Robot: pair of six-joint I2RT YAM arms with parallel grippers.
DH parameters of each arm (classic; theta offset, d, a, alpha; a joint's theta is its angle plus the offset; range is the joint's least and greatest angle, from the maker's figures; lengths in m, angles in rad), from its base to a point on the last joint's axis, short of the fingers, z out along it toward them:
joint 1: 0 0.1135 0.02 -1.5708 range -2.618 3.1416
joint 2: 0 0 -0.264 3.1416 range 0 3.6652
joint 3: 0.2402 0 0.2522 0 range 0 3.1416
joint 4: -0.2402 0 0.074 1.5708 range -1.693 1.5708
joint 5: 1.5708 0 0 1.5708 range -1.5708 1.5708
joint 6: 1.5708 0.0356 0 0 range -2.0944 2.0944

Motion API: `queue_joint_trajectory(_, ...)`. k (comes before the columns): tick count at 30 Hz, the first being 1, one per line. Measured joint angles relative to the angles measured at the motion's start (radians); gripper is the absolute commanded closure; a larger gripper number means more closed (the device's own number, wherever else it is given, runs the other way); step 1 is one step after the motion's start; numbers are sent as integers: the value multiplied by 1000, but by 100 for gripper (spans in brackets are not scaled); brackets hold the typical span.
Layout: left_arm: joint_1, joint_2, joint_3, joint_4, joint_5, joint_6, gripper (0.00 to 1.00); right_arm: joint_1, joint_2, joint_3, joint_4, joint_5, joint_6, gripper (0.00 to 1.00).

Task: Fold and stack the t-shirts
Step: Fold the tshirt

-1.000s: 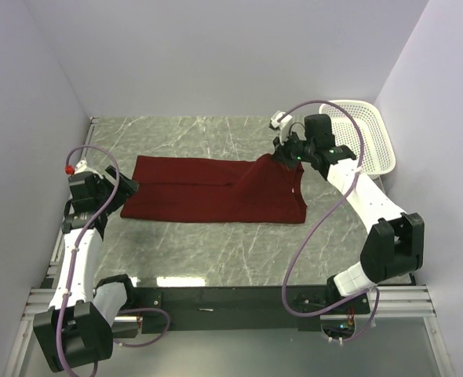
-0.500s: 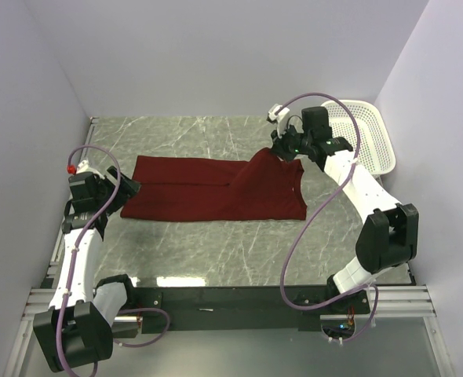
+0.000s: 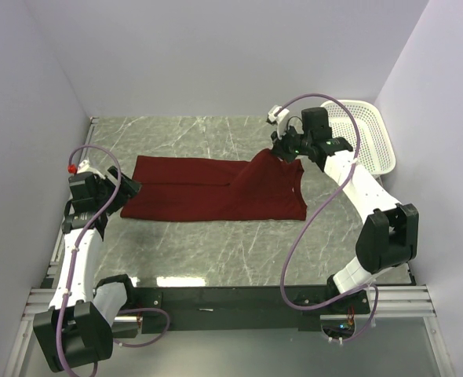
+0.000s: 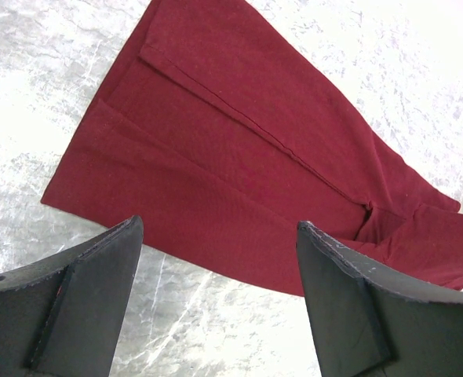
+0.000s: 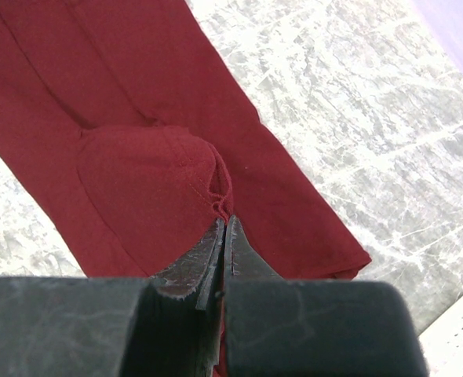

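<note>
One left gripper (image 4: 217, 232) hangs wide open and empty at the left end of the single maroon t-shirt (image 3: 200, 192), which lies flat mid-table. One right gripper (image 5: 222, 224) is pinched tight on a lifted fold, perhaps a sleeve, at the shirt's far right. One white mesh basket (image 3: 369, 141) sits far right on the grey marbled table (image 3: 216, 243), enclosed by pale walls (image 3: 231, 55).

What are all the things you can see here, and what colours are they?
t-shirt: one, dark red, spread on the table, a bit of cloth at its far right end pinched up.
basket: one, white, far right corner of the table.
table: one, grey marble.
cables: two, purple, one looping along each arm.
left gripper: one, black, open, by the t-shirt's left end.
right gripper: one, black, shut on the t-shirt.
</note>
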Motion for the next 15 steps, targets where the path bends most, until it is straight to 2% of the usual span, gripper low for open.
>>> queue_joint_trajectory(15,0,0,0,0,0,5,16,0,-34,-63,-5,7,-11,100)
